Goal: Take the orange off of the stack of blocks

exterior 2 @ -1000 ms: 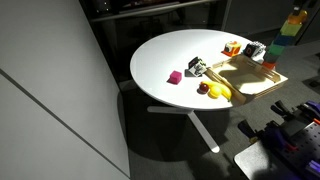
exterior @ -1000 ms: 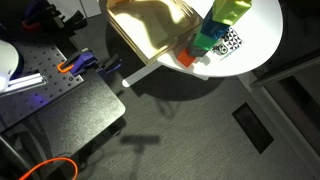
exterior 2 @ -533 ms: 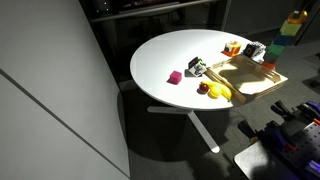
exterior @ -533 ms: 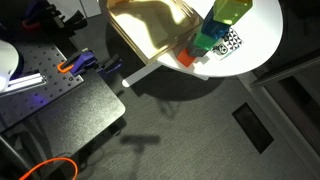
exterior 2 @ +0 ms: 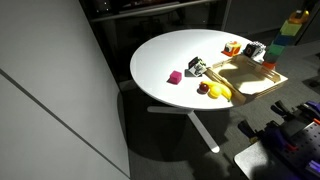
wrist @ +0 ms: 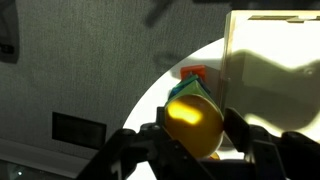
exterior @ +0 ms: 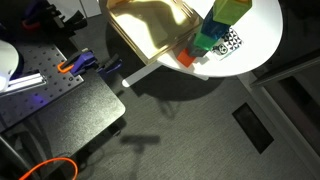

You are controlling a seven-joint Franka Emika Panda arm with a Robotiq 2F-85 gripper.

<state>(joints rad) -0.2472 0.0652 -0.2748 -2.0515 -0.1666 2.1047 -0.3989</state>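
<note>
In the wrist view the orange (wrist: 193, 122), a round glossy orange-yellow ball, fills the space between my fingers, and my gripper (wrist: 197, 135) is shut on it. Right behind it shows the yellow-green top of the stack of blocks (wrist: 197, 91), with the orange-red piece (wrist: 193, 73) at its foot on the white table (wrist: 160, 100). In both exterior views the stack (exterior: 218, 28) (exterior 2: 291, 28) stands at the table's edge beside the tray. A small yellow-orange spot, the orange (exterior 2: 295, 16), caps it. The gripper itself is lost in the dark there.
A pale wooden tray (exterior: 150, 30) (exterior 2: 250, 78) lies next to the stack, with yellow and red toy pieces (exterior 2: 217, 92) beside it. A pink cube (exterior 2: 174, 77) and small items (exterior 2: 197, 67) sit on the round table. A checkered marker (exterior: 232, 42) lies by the stack.
The jaws have come shut on the orange. In the exterior views the stack's top has barely shifted and nothing else has moved.
</note>
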